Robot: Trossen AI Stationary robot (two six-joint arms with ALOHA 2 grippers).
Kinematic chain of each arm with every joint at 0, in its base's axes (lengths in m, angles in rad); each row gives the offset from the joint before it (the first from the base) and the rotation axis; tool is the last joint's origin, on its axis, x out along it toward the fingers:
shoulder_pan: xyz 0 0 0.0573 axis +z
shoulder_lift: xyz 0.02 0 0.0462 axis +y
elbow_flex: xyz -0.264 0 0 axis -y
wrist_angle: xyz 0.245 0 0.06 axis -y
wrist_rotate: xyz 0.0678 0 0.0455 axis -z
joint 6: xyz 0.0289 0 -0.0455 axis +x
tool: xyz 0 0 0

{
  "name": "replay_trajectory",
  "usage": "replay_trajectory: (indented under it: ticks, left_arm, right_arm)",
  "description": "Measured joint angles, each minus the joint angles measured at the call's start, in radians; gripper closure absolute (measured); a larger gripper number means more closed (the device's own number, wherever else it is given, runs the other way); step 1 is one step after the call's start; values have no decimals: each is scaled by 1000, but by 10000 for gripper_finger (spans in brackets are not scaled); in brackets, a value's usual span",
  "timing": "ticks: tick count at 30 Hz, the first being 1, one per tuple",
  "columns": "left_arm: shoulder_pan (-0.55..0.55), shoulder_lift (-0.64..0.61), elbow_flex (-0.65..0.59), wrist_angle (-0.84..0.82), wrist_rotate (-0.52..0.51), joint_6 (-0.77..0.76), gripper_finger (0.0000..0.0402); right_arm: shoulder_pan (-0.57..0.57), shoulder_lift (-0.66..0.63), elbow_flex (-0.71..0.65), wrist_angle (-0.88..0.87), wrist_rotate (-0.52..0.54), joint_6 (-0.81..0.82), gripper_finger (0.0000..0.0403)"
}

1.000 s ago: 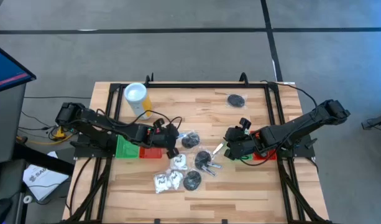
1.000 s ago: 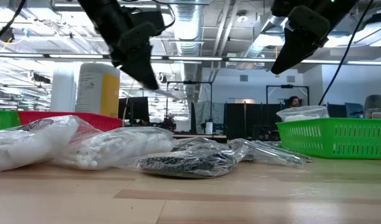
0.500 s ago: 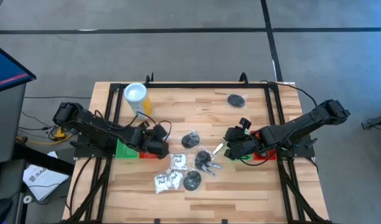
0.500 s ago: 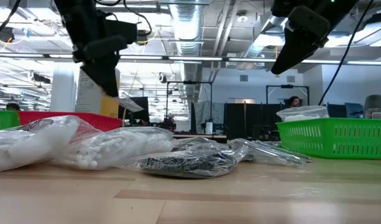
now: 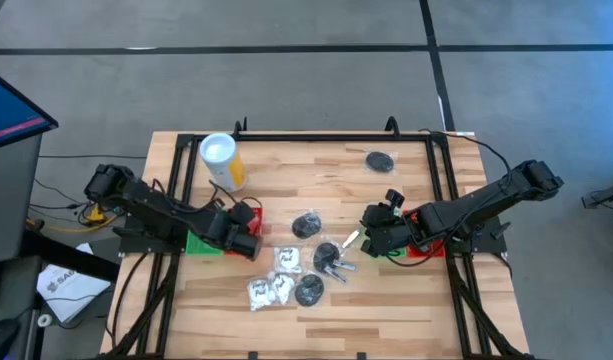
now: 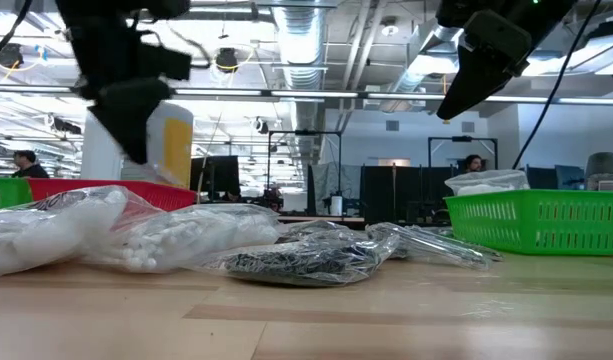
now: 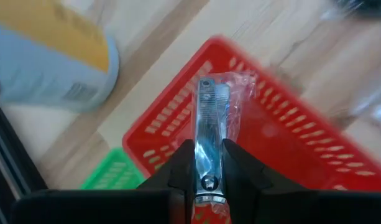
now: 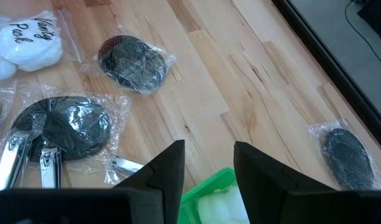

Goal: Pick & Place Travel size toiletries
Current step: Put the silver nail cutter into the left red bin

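The left end effector [image 7: 209,163], clamped on a bagged nail clipper [image 7: 209,127], has withdrawn leftward from the cluster of packets and now hangs over the red tray [image 7: 289,134].

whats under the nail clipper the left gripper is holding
The red tray lies directly below the bagged nail clipper held by the left gripper. The visible tray floor looks bare; the part behind the gripper is hidden.

Bright even light, blurred wrist edges
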Motion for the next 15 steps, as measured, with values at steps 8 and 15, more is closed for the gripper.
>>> replay_trajectory:
  ticks: [8,15]
  left_arm:
    - [0,-110,-167,127,29,-87,353]
    - [1,-218,-289,258,31,-88,339]
  right_arm:
    - [0,0,0,3,7,0,275]
    - [-3,0,0,3,8,0,275]
